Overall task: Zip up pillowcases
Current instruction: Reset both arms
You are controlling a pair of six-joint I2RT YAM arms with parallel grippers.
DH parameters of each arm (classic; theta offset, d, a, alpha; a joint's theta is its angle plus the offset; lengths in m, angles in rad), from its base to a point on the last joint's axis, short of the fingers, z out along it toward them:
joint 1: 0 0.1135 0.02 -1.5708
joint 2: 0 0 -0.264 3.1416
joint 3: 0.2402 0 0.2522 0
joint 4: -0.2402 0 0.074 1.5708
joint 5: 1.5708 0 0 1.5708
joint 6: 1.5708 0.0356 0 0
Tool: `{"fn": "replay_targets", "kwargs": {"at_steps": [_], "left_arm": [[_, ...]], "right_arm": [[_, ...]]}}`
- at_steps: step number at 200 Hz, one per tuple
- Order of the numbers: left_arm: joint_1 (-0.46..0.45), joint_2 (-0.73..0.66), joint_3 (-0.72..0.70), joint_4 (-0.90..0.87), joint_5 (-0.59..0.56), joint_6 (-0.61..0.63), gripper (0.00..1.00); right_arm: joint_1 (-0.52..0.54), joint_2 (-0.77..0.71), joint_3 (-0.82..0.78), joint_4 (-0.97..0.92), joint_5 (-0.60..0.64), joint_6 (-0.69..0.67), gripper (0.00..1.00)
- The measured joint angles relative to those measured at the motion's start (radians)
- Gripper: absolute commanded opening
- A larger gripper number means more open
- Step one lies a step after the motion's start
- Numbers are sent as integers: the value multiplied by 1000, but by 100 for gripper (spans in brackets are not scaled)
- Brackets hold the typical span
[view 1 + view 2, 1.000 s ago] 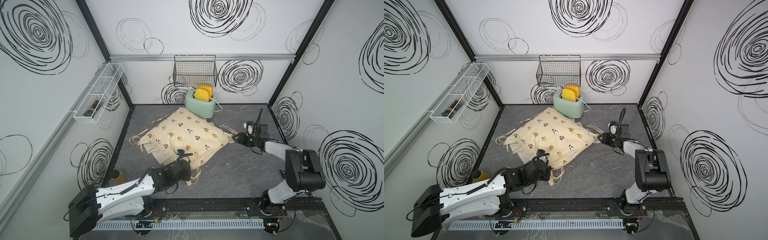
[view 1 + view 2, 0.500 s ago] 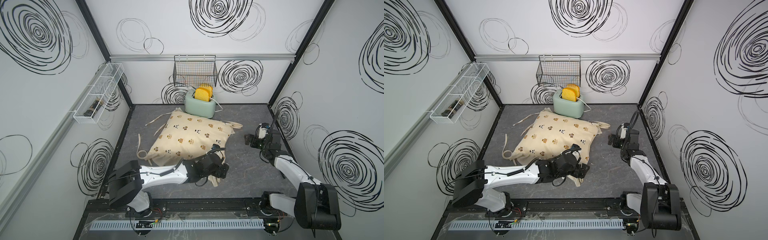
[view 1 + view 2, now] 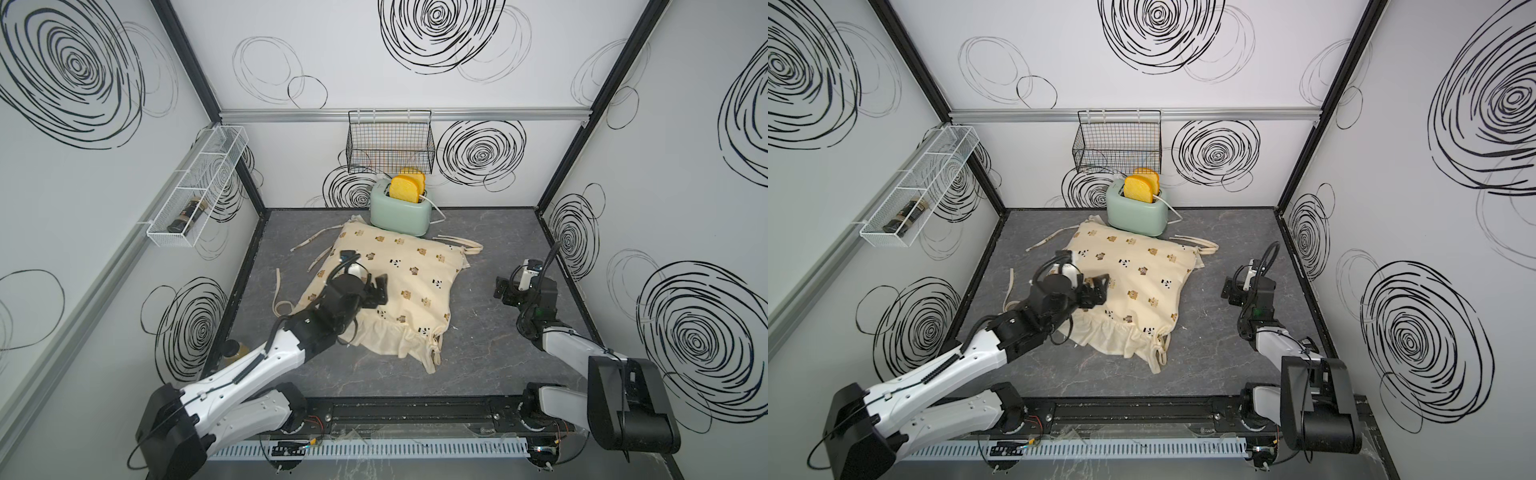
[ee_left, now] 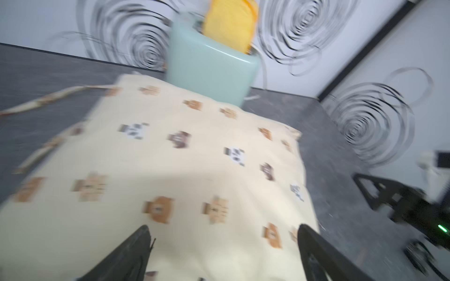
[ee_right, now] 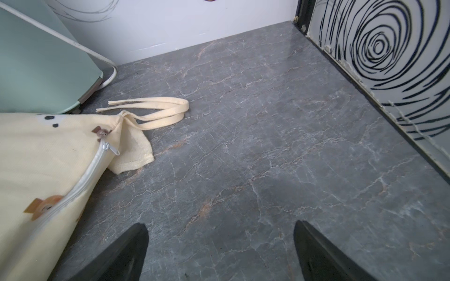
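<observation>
While the left claw (image 3: pixel 379 291) gapes, its arm (image 3: pixel 286 353) stretches over the pillowcase (image 3: pixel 419 270).

both top views stare down from high at six o'clock toward twelve, sharing the whole floor (image 3: pixel 478 353). left wrist skims close over the pillowcase (image 4: pixel 170 158) toward the toaster (image 4: pixel 209 73); right wrist, low, catches both too.

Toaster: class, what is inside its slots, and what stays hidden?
Two yellow toast slices stand in the mint toaster, tops sticking out. Their lower parts are hidden inside its body.
</observation>
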Motion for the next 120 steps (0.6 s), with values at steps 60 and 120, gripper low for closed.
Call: {"fn": "replay_targets", "kwargs": {"at_steps": [60, 120], "left_arm": [[343, -16, -288, 340, -74, 138, 96], [462, 158, -323, 643, -67, 270, 96]], "right_arm": [[12, 108, -13, 217, 11, -31, 98], [13, 219, -18, 387, 9, -79, 98]]}}
